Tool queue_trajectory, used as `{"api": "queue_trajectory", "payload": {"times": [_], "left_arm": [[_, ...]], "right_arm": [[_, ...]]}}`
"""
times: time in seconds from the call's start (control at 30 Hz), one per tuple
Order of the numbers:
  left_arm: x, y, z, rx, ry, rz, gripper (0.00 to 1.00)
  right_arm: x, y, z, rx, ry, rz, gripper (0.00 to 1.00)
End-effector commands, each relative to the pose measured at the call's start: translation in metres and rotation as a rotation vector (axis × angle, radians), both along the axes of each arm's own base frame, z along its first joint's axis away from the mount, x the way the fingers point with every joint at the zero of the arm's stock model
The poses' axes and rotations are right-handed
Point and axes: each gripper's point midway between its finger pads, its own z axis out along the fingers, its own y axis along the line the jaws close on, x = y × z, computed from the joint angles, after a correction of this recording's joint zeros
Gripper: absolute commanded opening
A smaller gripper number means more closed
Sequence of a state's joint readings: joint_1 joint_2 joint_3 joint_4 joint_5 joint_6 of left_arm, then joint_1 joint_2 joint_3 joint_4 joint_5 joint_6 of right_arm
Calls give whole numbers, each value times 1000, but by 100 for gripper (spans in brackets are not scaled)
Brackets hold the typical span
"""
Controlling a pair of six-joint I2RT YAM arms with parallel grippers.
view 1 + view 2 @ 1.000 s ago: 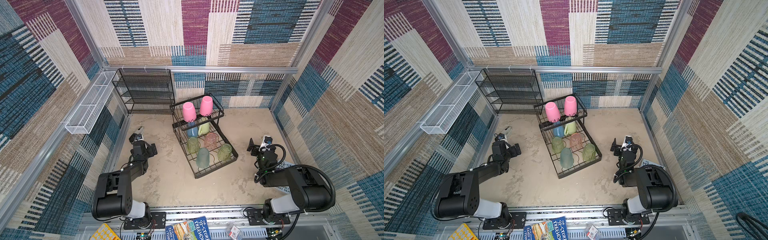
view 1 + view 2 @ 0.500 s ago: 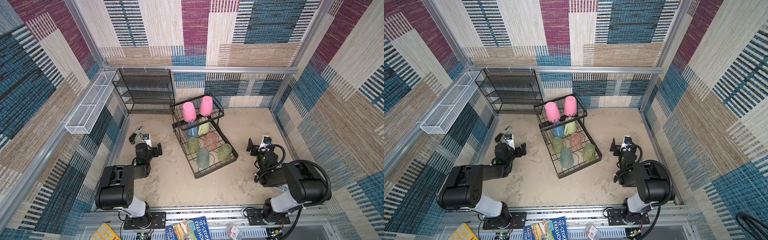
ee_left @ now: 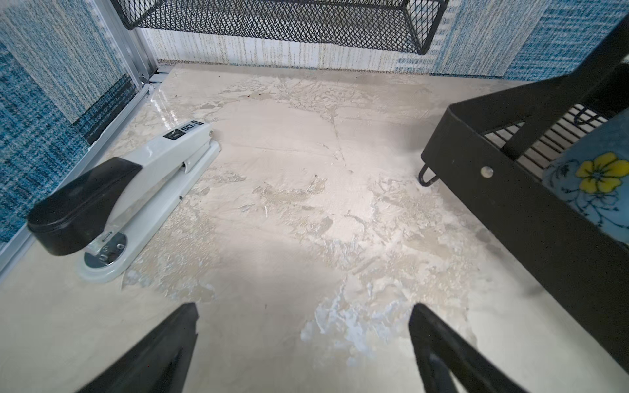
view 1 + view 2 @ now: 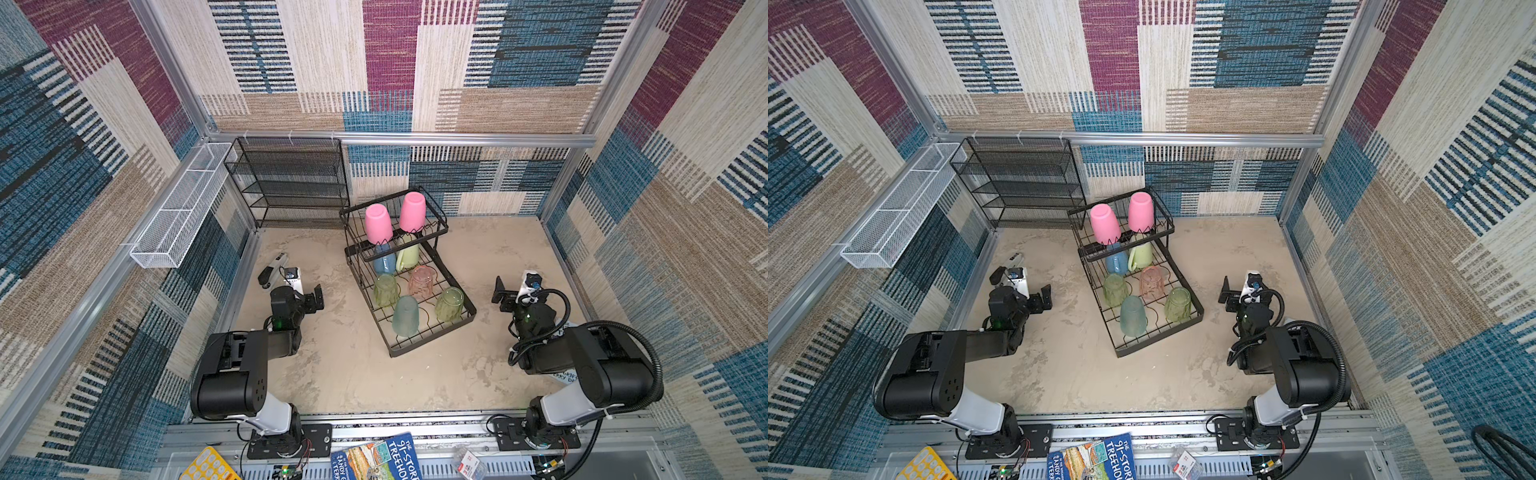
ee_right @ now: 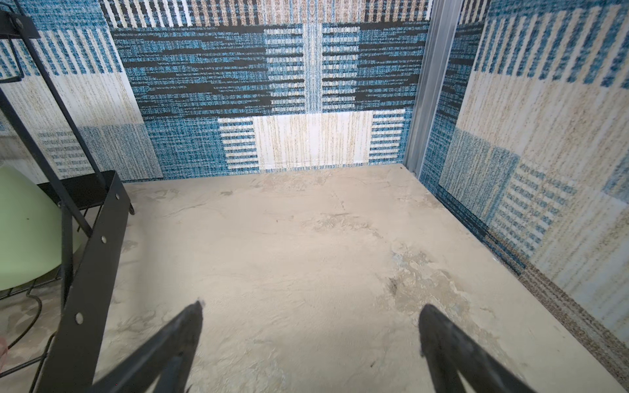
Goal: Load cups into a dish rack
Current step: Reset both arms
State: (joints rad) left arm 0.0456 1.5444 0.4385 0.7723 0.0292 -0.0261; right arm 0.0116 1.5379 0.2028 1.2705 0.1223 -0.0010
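The black wire dish rack (image 4: pixel 432 341) (image 4: pixel 1158 347) stands mid-table. Two pink cups (image 4: pixel 378 224) (image 4: pixel 412 212) sit upside down in its upper basket. On the lower tray are a blue mug (image 4: pixel 384 261), a pale-green mug (image 4: pixel 409 255), a clear-pink cup (image 4: pixel 422 280), a teal cup (image 4: pixel 405 316) and two clear-green cups (image 4: pixel 385 290) (image 4: pixel 449 304). My left gripper (image 4: pixel 297 291) (image 3: pixel 303 316) is open and empty, low over bare table left of the rack. The right gripper (image 4: pixel 515 291) (image 5: pixel 309 316) is open and empty to the rack's right.
A grey-and-black stapler (image 4: pixel 272 268) (image 3: pixel 122 190) lies by the left wall, just beyond my left gripper. A black mesh shelf unit (image 4: pixel 291 183) stands at the back left, and a white mesh basket (image 4: pixel 178 216) hangs on the left wall. Books (image 4: pixel 376 459) lie past the front rail.
My left gripper has shifted a little toward the rack. The right arm has folded back slightly; its gripper has barely moved. The cups have not moved.
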Motion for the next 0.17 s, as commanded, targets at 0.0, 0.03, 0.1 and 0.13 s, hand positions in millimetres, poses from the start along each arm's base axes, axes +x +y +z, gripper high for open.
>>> {"api": "queue_trajectory", "payload": {"times": [0.0, 0.03, 0.1, 0.13], "left_arm": [[2, 0, 7, 24, -29, -10, 99], [2, 0, 6, 24, -28, -9, 99], [2, 0, 6, 24, -28, -10, 100], [2, 0, 7, 24, -29, -10, 99]], "right_arm": [[3, 2, 6, 3, -22, 13, 100], [3, 3, 6, 2, -22, 15, 100], [1, 2, 8, 2, -29, 15, 100], [0, 3, 8, 2, -32, 16, 100]]}}
